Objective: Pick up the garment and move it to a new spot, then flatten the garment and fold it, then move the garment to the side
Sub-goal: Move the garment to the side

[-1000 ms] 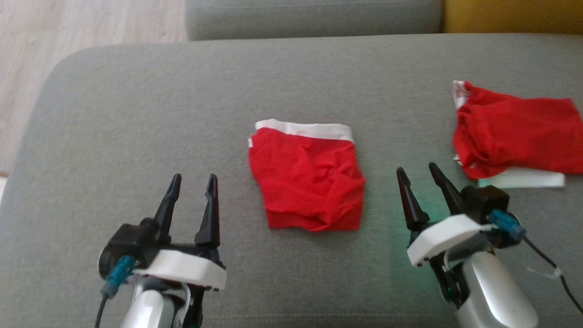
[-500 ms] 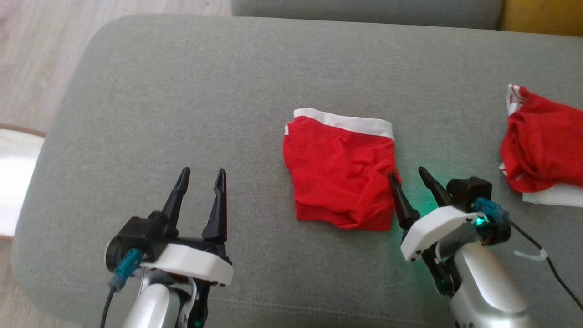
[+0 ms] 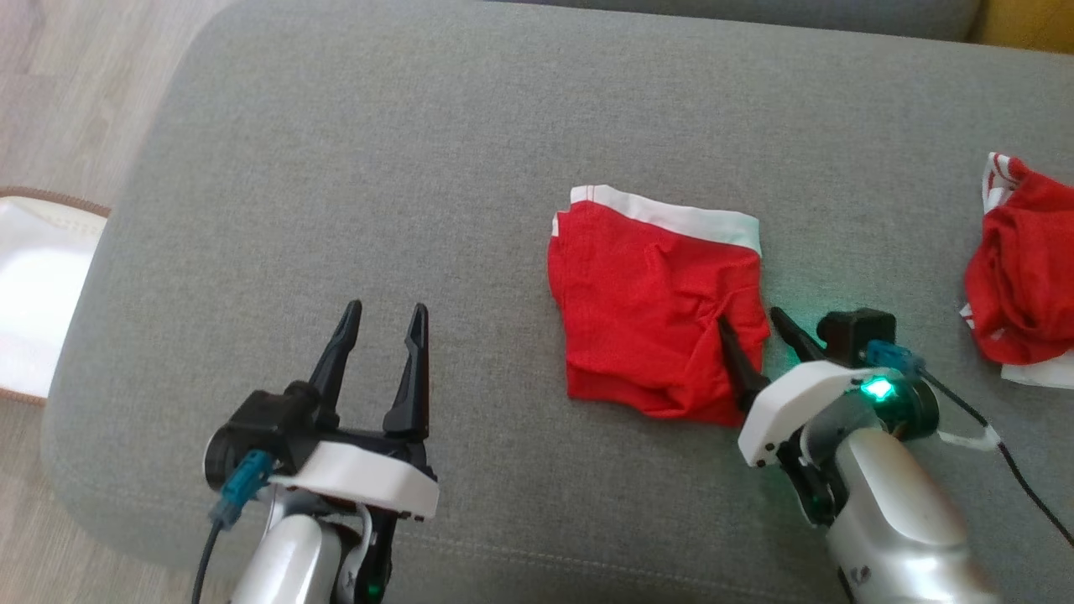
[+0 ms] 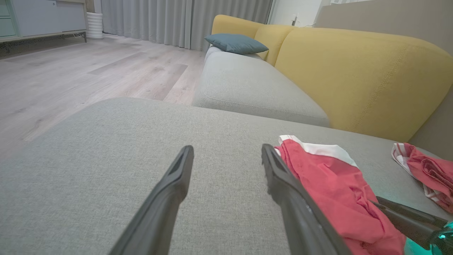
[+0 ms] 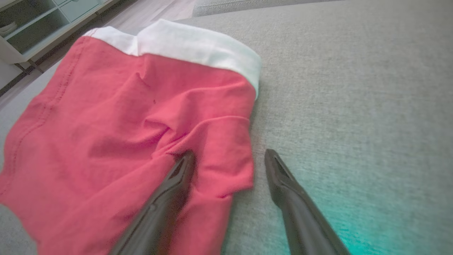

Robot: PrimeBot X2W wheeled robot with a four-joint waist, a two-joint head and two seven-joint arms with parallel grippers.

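Folded red garment (image 3: pixel 659 319) lies mid-cushion on a grey sofa (image 3: pixel 377 168). At its four o'clock edge the right gripper (image 3: pixel 748 320), wide open and empty, straddles the hem. The left gripper (image 3: pixel 385 309), at eight o'clock, is open, empty. Seemingly the move-aside step; next, pinch shut.

Soft daylight all over, no hard shadows on the grey cushion (image 3: pixel 336 168). Green LED glow by the right hand (image 3: pixel 747 319) spills onto the fabric and shows as a teal cast bottom-right in right wrist view. On the floor, the white mat (image 3: pixel 33 285) is blown out. Head view a bit soft & grainy. Wrist views: wide-angle bend at edges, near fingers (image 5: pixel 159 212) out of focus.
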